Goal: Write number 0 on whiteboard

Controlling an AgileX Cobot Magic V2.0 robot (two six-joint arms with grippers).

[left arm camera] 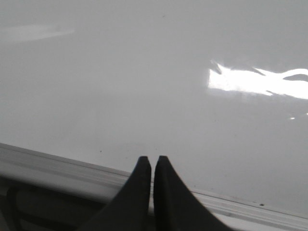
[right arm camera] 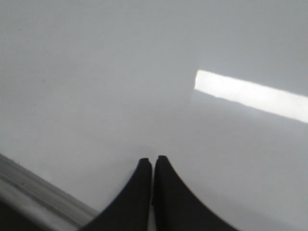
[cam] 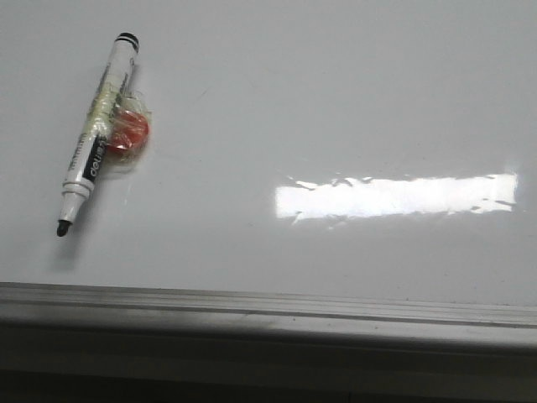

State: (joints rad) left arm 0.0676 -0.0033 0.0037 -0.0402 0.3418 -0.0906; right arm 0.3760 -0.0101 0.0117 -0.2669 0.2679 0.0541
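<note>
The whiteboard [cam: 336,101] fills the front view, glossy white and blank; no number 0 shows on it in any view. A white marker [cam: 99,130] with a black tip lies uncapped at the board's left, tip toward the near edge, taped to a red round piece [cam: 132,133]. My left gripper [left arm camera: 152,159] is shut and empty over the board's near frame strip [left arm camera: 57,168]. My right gripper [right arm camera: 153,160] is shut and empty above bare board [right arm camera: 120,72]. Neither gripper shows in the front view.
A grey metallic frame strip [cam: 268,306] runs along the board's near edge, also in the right wrist view [right arm camera: 33,190]. A bright rectangular glare patch [cam: 394,197] lies on the board's right half.
</note>
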